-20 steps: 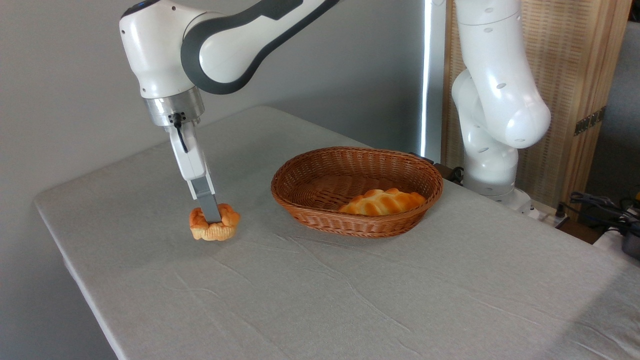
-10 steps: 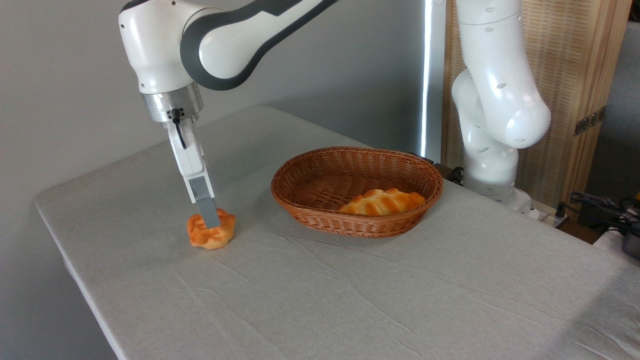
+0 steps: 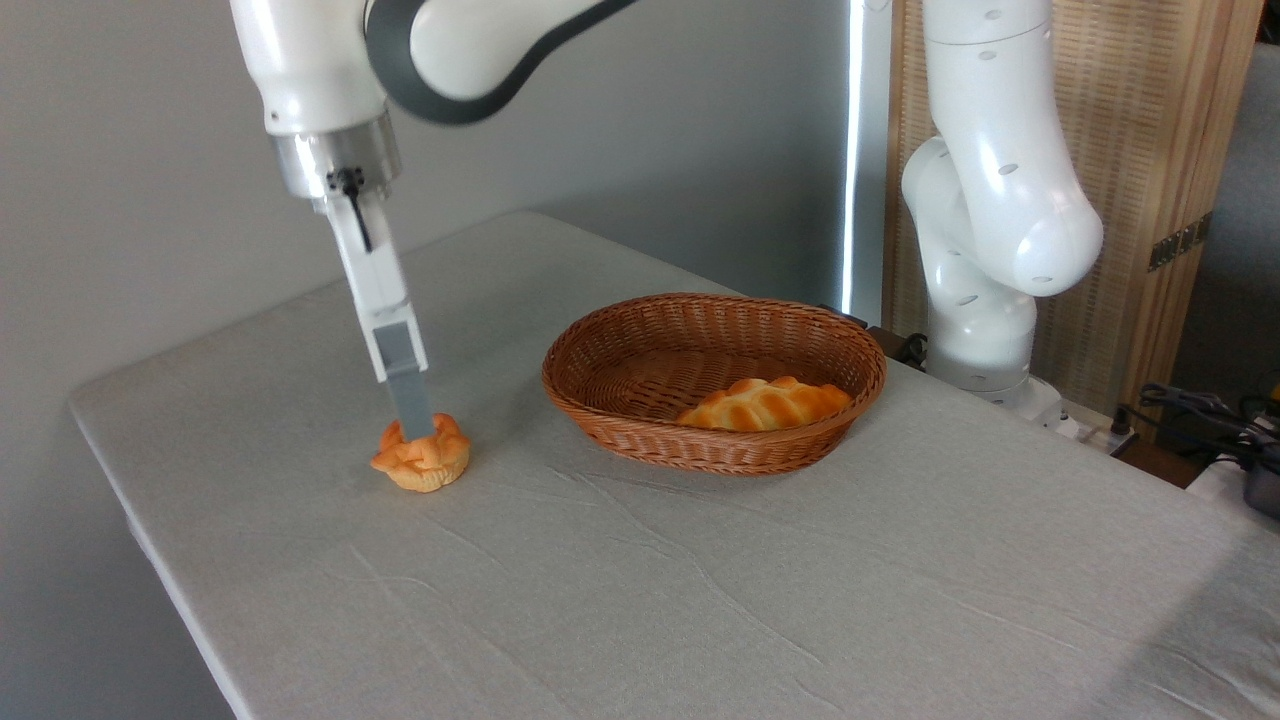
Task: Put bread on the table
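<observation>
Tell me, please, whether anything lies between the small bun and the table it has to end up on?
Nothing visible does: the bread rests directly on the table, left of the basket, with the gripper just above its top.

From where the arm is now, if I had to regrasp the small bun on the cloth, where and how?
Take the bread across its paler base, below the lobed top, coming straight down. It sits upright on the table with open cloth all round. The gripper is already above it.

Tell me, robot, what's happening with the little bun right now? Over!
Claw just above bun, grip unclear. Bun sits on table, left of basket. Nothing in the way. Over.
</observation>
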Robot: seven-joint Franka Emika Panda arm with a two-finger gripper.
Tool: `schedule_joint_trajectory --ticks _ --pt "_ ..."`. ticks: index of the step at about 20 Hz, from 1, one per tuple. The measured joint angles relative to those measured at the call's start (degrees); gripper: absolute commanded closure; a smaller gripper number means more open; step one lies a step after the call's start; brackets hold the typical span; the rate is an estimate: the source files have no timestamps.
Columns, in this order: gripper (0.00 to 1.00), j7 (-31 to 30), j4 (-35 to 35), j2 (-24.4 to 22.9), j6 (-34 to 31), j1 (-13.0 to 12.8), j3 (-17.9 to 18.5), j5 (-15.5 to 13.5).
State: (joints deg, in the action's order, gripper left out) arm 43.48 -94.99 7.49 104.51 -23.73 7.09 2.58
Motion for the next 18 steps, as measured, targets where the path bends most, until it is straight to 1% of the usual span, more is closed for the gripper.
schedule_joint_trajectory --ticks 2,5,6,8,10,12,13,15,16,17,18 --pt "0.00 0.01 1.82 -2.42 -4.21 0.45 3.00 -0.13" --pt "0.00 0.10 2.46 -6.24 -8.03 0.86 7.33 -0.62" --pt "0.00 0.11 2.47 -7.17 -9.07 0.97 8.20 -0.71" --pt "0.00 0.00 2.46 -8.54 -10.62 2.01 8.78 -0.74" --pt "0.00 -0.01 2.46 -9.10 -11.47 3.89 8.67 -0.74" --pt "0.00 -0.02 2.46 -9.16 -11.55 6.56 7.83 -0.81" --pt "0.00 -0.02 2.46 -9.19 -11.55 8.87 6.32 -0.94" --pt "0.00 -0.01 2.48 -9.47 -11.55 14.72 1.37 -1.87" --pt "0.00 -0.01 2.48 -9.66 -11.55 17.09 -0.97 -2.28" --pt "0.00 -0.01 2.48 -9.80 -11.55 18.54 -2.59 -2.44" --pt "0.00 -0.02 2.48 -9.88 -11.55 19.28 -3.55 -2.52"
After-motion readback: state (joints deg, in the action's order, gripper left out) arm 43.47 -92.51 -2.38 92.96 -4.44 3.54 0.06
